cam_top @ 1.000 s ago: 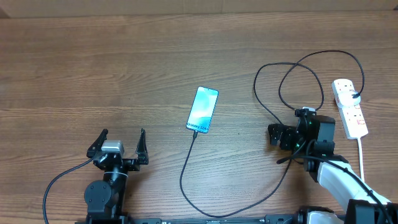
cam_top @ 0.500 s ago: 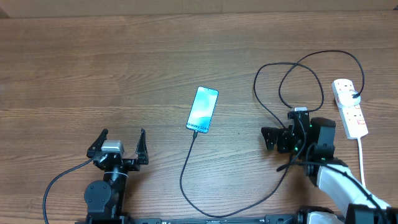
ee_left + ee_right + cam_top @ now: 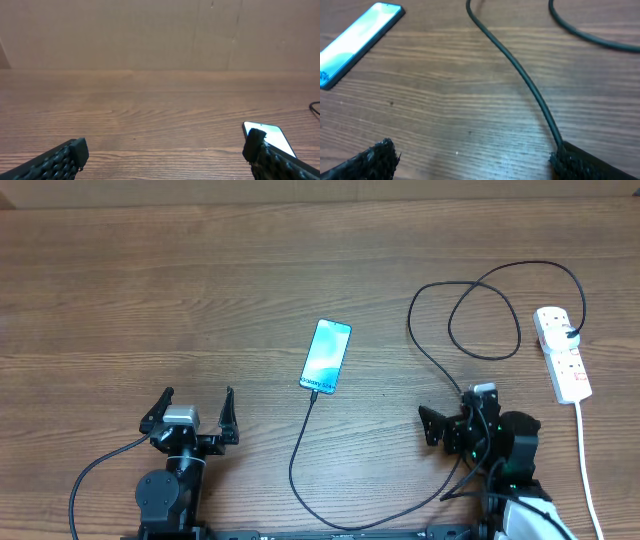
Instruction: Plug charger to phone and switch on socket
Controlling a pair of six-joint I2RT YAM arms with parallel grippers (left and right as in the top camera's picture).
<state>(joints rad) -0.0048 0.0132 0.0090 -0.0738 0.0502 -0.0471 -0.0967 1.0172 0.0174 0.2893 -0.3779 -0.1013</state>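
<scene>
The phone (image 3: 326,357) lies flat mid-table, its light blue screen up. The charger (image 3: 300,442), a thin black cable, meets the phone's near end, curves along the front edge and loops up to the white socket (image 3: 563,355) at the right. My left gripper (image 3: 199,397) stands open at the front left, nothing between its fingers, and the phone (image 3: 270,135) shows past its right finger. My right gripper (image 3: 447,412) is open beside the cable, well short of the socket. In the right wrist view the charger (image 3: 520,72) runs down to the right finger (image 3: 580,162), with the phone (image 3: 360,42) at the upper left.
The socket's white cord (image 3: 585,460) runs toward the front right edge. The cable's loops (image 3: 480,310) lie between the phone and the socket. Bare wooden table (image 3: 150,290) fills the left and far side.
My right arm has pulled back toward the front edge, and its gripper has slid left and nearer, away from the socket. The left arm, phone and socket have not moved.
</scene>
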